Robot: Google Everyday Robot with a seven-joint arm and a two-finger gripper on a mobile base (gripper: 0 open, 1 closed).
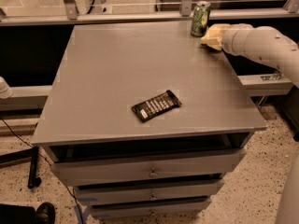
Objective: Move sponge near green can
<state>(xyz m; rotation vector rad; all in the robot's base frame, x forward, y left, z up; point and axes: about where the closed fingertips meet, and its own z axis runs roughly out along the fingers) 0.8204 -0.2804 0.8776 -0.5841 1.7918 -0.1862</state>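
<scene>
green can (200, 20): whitish mottling | sponge (210, 39): pale yellow | gripper (217, 36) beside can: cream | wrapper (156, 105): black

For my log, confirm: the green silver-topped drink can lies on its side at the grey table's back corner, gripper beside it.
No: the camera view shows the green silver-topped drink can standing upright at the grey table's back corner, gripper beside it.

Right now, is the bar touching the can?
No: the bar lies far forward, while the can stands at the back edge, with the gripper beside it.
</scene>
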